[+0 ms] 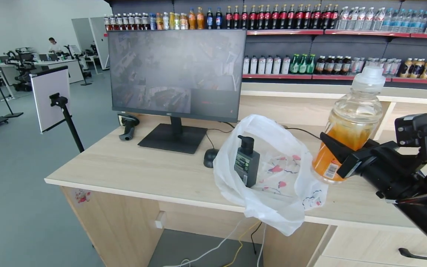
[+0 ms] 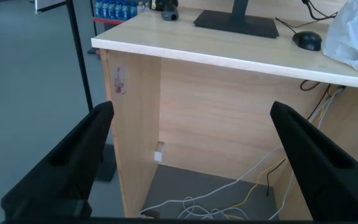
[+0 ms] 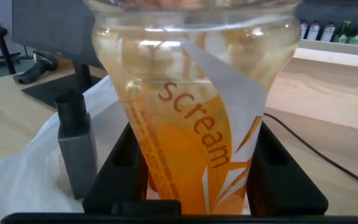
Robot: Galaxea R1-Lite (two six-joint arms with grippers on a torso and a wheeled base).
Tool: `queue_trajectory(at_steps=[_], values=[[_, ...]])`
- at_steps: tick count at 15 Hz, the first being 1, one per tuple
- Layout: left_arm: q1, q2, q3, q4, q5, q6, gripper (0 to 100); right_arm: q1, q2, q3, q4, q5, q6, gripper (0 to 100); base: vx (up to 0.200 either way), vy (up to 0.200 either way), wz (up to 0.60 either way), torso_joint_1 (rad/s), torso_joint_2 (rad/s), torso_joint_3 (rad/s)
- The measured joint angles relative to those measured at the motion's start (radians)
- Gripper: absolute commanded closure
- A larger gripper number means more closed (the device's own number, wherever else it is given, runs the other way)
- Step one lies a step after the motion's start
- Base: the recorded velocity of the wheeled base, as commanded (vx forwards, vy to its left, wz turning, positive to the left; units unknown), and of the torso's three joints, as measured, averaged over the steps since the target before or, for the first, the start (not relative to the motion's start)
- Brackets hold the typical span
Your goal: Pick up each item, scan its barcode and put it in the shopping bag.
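My right gripper (image 1: 341, 155) is shut on an orange juice bottle (image 1: 348, 129) with a white cap, held above the counter just right of the white shopping bag (image 1: 272, 174). In the right wrist view the bottle (image 3: 194, 118) stands upright between the black fingers (image 3: 278, 168). A dark grey pump bottle (image 1: 247, 161) stands upright inside the open bag (image 3: 30, 168), and it shows as the pump bottle (image 3: 76, 146) beside the juice. The barcode scanner (image 1: 127, 127) sits at the counter's far left. My left gripper (image 2: 191, 155) hangs open above counter height, in front of the counter's side.
A monitor (image 1: 176, 72) on a stand and a black mouse (image 1: 209, 157) occupy the counter's middle. Cables (image 2: 229, 199) trail under the wooden counter (image 1: 132, 167). Shelves of drinks (image 1: 328, 18) line the back wall. A tripod with a white board (image 1: 50, 97) stands on the left floor.
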Motion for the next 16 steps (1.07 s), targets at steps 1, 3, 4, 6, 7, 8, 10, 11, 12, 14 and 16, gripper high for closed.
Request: queue_trajectory(at_steps=[1, 3, 4, 6, 7, 8, 10, 11, 12, 14, 16], values=[[0.000, 0.000, 0.000, 0.000, 0.000, 0.000, 0, 0.006, 0.011, -0.011, -0.001, 0.000, 0.000, 100, 0.000, 0.000, 0.00, 0.000, 0.00, 0.000], [0.000, 0.000, 0.000, 0.000, 0.000, 0.000, 0, 0.040, 0.043, -0.033, 0.000, -0.001, 0.003, 100, 0.000, 0.000, 0.00, 0.000, 0.00, 0.000], [0.000, 0.000, 0.000, 0.000, 0.000, -0.001, 0, 0.060, 0.061, -0.047, 0.000, 0.000, 0.004, 100, 0.000, 0.000, 0.00, 0.000, 0.00, 0.000], [-0.001, 0.000, 0.000, 0.000, 0.000, 0.000, 0, 0.098, 0.112, -0.097, -0.002, 0.000, 0.004, 100, 0.000, 0.000, 0.00, 0.000, 0.00, 0.000], [-0.001, 0.000, 0.000, 0.000, 0.000, 0.000, 0, 0.115, 0.142, -0.121, 0.000, -0.001, 0.008, 100, 0.000, 0.000, 0.00, 0.000, 0.00, 0.000], [-0.001, 0.000, 0.000, 0.000, 0.000, 0.000, 0, 0.131, 0.170, -0.143, 0.001, -0.001, 0.011, 100, 0.000, 0.000, 0.00, 0.000, 0.00, 0.000], [0.000, 0.000, 0.000, -0.004, 0.000, 0.001, 0, 0.151, 0.214, -0.186, -0.001, 0.000, 0.016, 100, 0.000, 0.000, 0.00, 0.000, 0.00, 0.000], [0.000, 0.000, 0.000, -0.007, 0.000, 0.001, 0, 0.151, 0.236, -0.204, -0.001, -0.001, 0.018, 100, 0.000, 0.000, 0.00, 0.000, 0.00, 0.000], [0.000, 0.000, 0.000, -0.007, 0.000, 0.001, 0, 0.150, 0.254, -0.218, 0.000, -0.001, 0.018, 100, 0.000, 0.000, 0.00, 0.000, 0.00, 0.000], [0.000, 0.000, 0.000, -0.007, 0.000, 0.001, 0, 0.142, 0.284, -0.242, 0.000, 0.000, 0.018, 100, 0.000, 0.000, 0.00, 0.000, 0.00, 0.000], [0.000, 0.000, 0.000, -0.007, 0.000, 0.001, 0, 0.137, 0.308, -0.257, 0.000, -0.001, 0.019, 100, 0.000, 0.000, 0.00, 0.000, 0.00, 0.000]])
